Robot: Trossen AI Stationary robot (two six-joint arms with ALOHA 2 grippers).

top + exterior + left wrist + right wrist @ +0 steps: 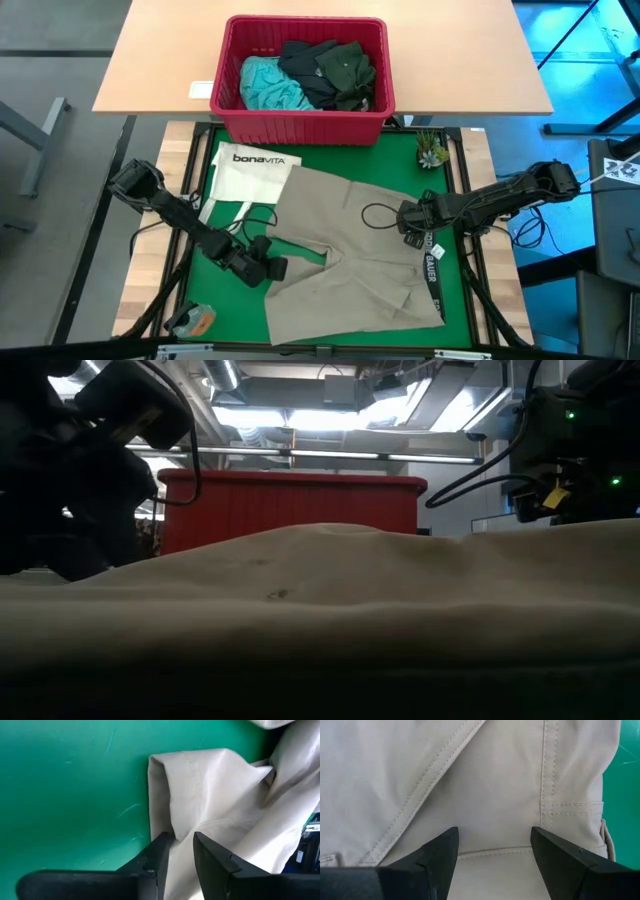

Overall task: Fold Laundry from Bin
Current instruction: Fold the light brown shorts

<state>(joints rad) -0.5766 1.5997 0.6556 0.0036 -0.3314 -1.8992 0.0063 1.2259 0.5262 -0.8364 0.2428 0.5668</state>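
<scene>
The khaki-tan garment (350,250) lies spread on the green mat (380,160). My left gripper (272,266) is at the garment's left edge, its fingers close together on a raised fold (181,836). My right gripper (408,222) stands open over the garment's right part, near a stitched seam (493,831). The red bin (300,128) stands at the mat's far edge. It holds turquoise (268,82), dark grey (305,65) and dark green (345,70) laundry. In the low view the khaki cloth (350,590) fills the foreground and the bin (290,510) shows behind it. My left gripper pinches a raised fold of khaki cloth (183,831) between its two fingers, beside the garment's doubled-over left edge (152,795). It comes slanting down from the table's left side. The cloth around the fold lies on the mat. My right gripper points down over the cloth. I cannot tell whether its fingertips (445,845) touch it.
A white "bonaVITA" tote bag (250,172) lies on the mat's far left, partly under the garment. A black lettered strap (432,275) lies on the garment's right. A small plant (432,150) stands at the far right corner, and an orange object (195,320) lies near left.
</scene>
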